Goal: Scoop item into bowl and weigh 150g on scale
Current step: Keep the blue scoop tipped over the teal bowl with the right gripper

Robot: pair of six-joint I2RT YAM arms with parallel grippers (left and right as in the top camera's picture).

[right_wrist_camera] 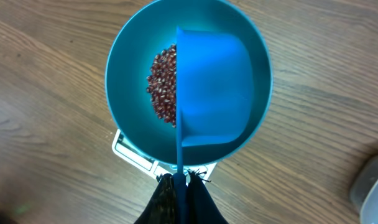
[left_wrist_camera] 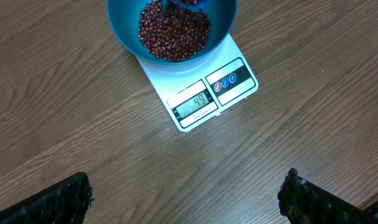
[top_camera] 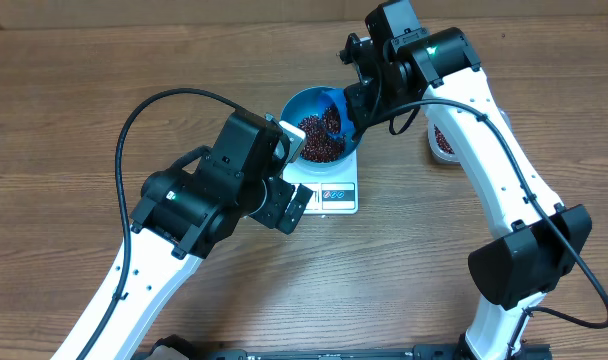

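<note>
on top of the scale (top_camera: pixel 334 195) sits the blue bowl (top_camera: pixel 306 103), covering most of the platform; only the display edge shows clear. beans (left_wrist_camera: pixel 173 34) lie piled in the bowl's bottom. my right gripper (right_wrist_camera: pixel 179 186) is clamped tight on the thin handle of the blue scoop (right_wrist_camera: pixel 214 87), which hangs over the bowl above the scale, tipped on its side. its back faces the wrist camera, so it hides about half the beans and i can't tell if anything is inside it. my left gripper (left_wrist_camera: pixel 188 199) hovers on the display side of the scale, fingers (left_wrist_camera: pixel 58 202) spread wide apart, holding nothing; only the tips are in frame. display digits are hard to read. right of the scale a clear tub (top_camera: pixel 444 140) is mostly hidden behind my right arm, and blurred and cut off in the right wrist view.
</note>
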